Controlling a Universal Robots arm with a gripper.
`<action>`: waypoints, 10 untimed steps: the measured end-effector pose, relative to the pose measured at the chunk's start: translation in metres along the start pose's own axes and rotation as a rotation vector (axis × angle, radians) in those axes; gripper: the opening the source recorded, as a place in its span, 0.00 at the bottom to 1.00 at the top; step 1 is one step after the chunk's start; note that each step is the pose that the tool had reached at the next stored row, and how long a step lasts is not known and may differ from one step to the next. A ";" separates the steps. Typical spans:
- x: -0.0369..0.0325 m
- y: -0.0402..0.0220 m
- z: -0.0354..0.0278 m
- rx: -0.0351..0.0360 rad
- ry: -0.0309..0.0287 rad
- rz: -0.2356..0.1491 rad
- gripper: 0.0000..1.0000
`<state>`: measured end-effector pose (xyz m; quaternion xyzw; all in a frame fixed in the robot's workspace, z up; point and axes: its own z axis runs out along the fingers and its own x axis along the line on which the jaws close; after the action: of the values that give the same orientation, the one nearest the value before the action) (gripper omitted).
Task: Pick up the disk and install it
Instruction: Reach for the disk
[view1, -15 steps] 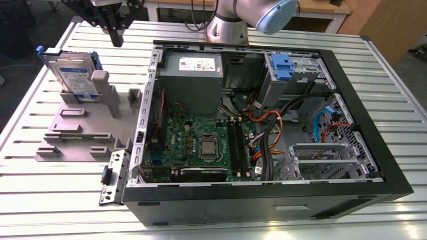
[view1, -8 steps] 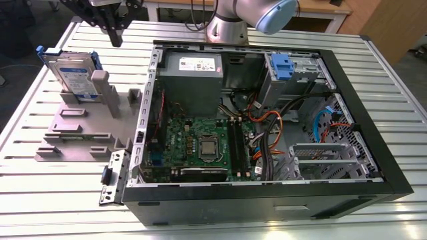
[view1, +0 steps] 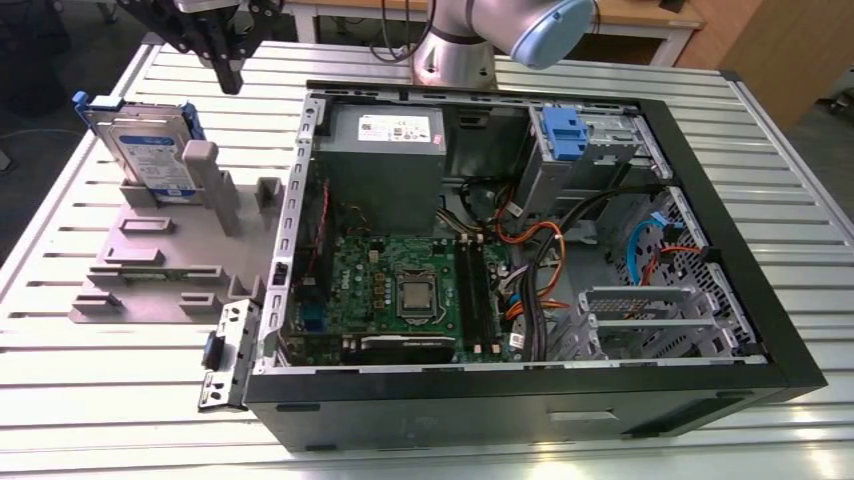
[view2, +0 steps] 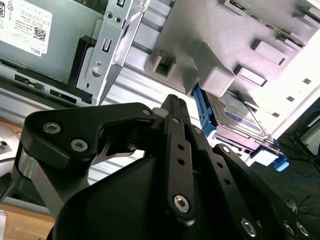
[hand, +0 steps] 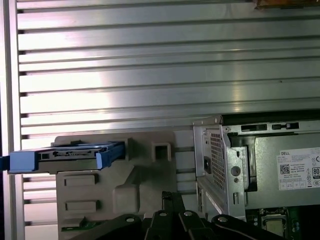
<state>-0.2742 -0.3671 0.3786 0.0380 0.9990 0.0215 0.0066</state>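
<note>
Open black desktop computer case (view1: 787, 372) lies on side on slatted aluminium table (view1: 107, 400), green motherboard (view1: 387, 285) exposed. Beside case, on exterior view's left, grey plastic holding fixture (view1: 147, 265). Silver-grey hard drive in blue plastic carrier, the disk (view1: 144, 150), stands on edge in fixture slot, ungripped. Further back, black gripper (view1: 230, 82) hangs above table, near disk but apart from it. Fingers pressed together, pinching nothing.

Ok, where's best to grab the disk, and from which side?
Take the disk by its upper half, coming straight down from above and closing across its two flat faces. It stands on edge in the grey holder, whose posts box in its lower part, while its top stands free.
</note>
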 end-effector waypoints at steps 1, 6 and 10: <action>0.0006 -0.0001 0.0000 0.0001 0.0003 0.000 0.11; 0.0047 -0.0002 0.0001 0.0001 0.0010 0.000 0.11; 0.0083 -0.0003 0.0002 0.0001 0.0017 0.000 0.11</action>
<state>-0.2824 -0.3667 0.3783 0.0380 0.9990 0.0214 0.0058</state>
